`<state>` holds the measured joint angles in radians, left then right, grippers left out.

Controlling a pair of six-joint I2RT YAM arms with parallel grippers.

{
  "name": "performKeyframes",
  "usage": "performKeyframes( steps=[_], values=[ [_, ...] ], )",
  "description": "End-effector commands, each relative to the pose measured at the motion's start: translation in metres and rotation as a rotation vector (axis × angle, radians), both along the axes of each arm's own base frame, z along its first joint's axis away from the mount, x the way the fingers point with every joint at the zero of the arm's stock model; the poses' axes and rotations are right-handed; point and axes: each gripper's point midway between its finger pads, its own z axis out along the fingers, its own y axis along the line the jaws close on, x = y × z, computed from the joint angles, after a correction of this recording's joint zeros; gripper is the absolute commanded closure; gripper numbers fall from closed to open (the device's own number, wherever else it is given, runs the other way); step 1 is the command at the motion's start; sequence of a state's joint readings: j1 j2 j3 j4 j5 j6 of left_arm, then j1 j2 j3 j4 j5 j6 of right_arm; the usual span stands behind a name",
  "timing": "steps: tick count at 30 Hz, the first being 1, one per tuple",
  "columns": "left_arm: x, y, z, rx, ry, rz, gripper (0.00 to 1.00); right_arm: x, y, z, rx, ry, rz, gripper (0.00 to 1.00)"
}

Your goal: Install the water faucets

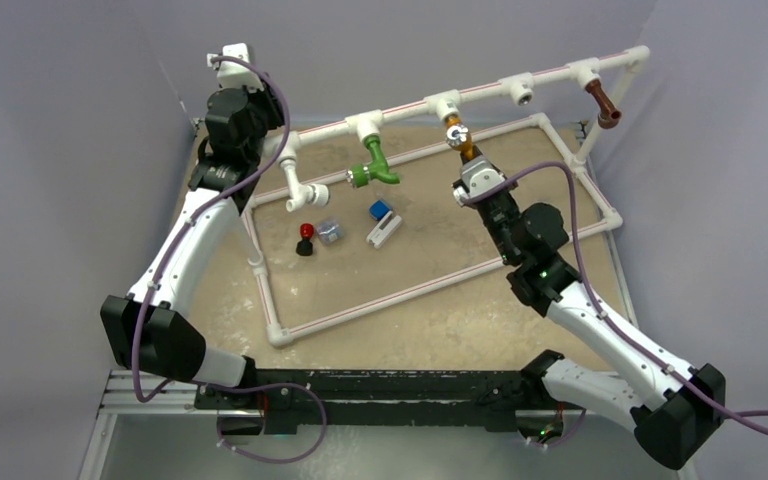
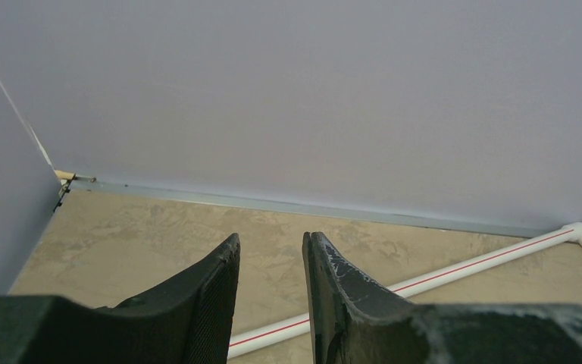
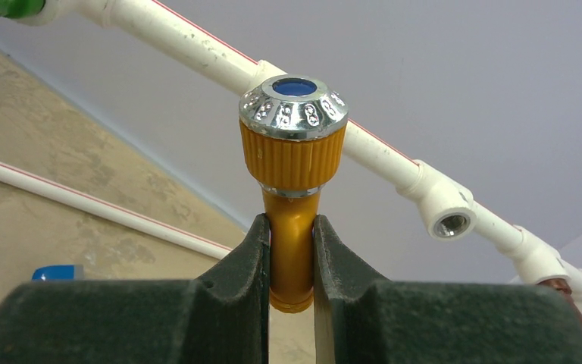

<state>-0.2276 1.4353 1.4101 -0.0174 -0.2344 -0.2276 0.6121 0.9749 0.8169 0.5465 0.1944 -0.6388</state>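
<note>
Right wrist view: right gripper [image 3: 291, 227] closed on orange faucet [image 3: 293, 152] stem, cap against white pipe [image 3: 197, 47]. Left gripper [image 2: 271, 246] slightly parted, empty. Green faucet [image 1: 375, 165] and brown faucet [image 1: 603, 105] hang from that white pipe.

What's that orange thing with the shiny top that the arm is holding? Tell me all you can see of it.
The orange faucet is a small, glossy tap fitting: a smooth stem, a ribbed collar and a silver round cap with a blue centre. The right gripper pinches its stem, with the cap end pointing away from the gripper, close to the white pipe. Whether it is screwed in is unclear.
</note>
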Motion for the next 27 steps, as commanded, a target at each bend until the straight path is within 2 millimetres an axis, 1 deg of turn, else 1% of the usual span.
performKeyframes(
  steps=[1,5,9,12,16,21,27],
  values=[
    [-0.014,-0.003,-0.122,0.057,0.374,-0.032,0.65,0.004,0.005,0.028,0.119,-0.029,0.008,1.0],
    [-0.014,-0.004,-0.123,0.055,0.376,-0.035,0.65,0.006,0.009,0.027,0.253,0.014,0.034,1.0],
    [-0.014,-0.005,-0.122,0.052,0.375,-0.042,0.65,0.005,0.009,0.028,0.422,0.056,0.054,1.0],
    [-0.014,-0.005,-0.123,0.052,0.377,-0.04,0.65,0.003,0.017,0.024,0.538,0.12,0.109,1.0],
    [-0.014,-0.005,-0.123,0.054,0.377,-0.04,0.65,0.004,0.015,0.024,0.646,0.149,0.109,1.0],
    [-0.015,-0.004,-0.123,0.055,0.378,-0.039,0.65,0.007,0.015,0.022,0.832,0.214,0.118,1.0],
    [-0.015,-0.005,-0.124,0.056,0.381,-0.041,0.65,0.001,0.013,0.03,1.108,0.273,0.175,1.0]
  ],
)
